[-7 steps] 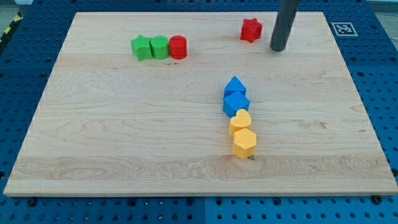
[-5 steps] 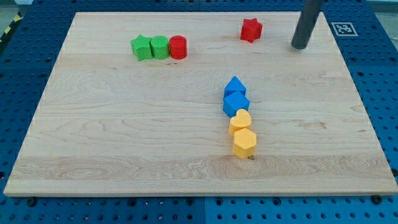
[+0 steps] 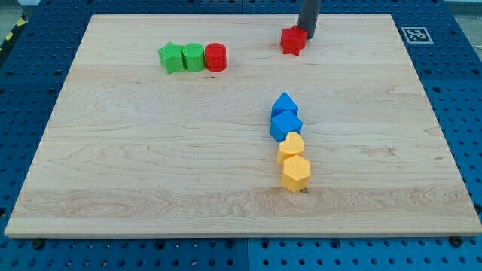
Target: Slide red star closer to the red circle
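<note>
Contact is what you now have: my tip point(image 3: 307, 35), a bare rod with no jaws, has swung from the star's right onto the star point(image 3: 293, 41), nudging it slightly toward the circle point(image 3: 215, 57), well apart to its left.

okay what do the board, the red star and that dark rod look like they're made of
Board: light wood, matte, visible grain lines. Red star: probably plastic or painted wood, solid colour, faintly ridged sides. Rod: dark and smooth, likely metal or plastic, unclear which; my tip sits against the star's right edge in the view.
</note>
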Motion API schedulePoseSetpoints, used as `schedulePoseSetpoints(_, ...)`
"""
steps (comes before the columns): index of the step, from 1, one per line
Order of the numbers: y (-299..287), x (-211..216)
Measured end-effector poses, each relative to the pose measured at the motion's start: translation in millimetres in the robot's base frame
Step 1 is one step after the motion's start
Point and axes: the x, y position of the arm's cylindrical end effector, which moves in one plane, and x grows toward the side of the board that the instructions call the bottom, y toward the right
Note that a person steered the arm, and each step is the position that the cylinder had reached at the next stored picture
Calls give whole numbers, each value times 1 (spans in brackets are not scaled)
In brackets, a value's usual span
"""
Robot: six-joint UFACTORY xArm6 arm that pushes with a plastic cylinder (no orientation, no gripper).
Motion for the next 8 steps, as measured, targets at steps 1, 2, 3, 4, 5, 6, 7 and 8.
schedulePoseSetpoints(1,-2,24)
schedulePoseSetpoints(2,-18,33)
schedulePoseSetpoints(3,-37,45)
schedulePoseSetpoints(4,-53,48)
schedulePoseSetpoints(5,-73,49)
schedulePoseSetpoints(6,-88,50)
schedulePoseSetpoints(7,-89,51)
schedulePoseSetpoints(8,-97,53)
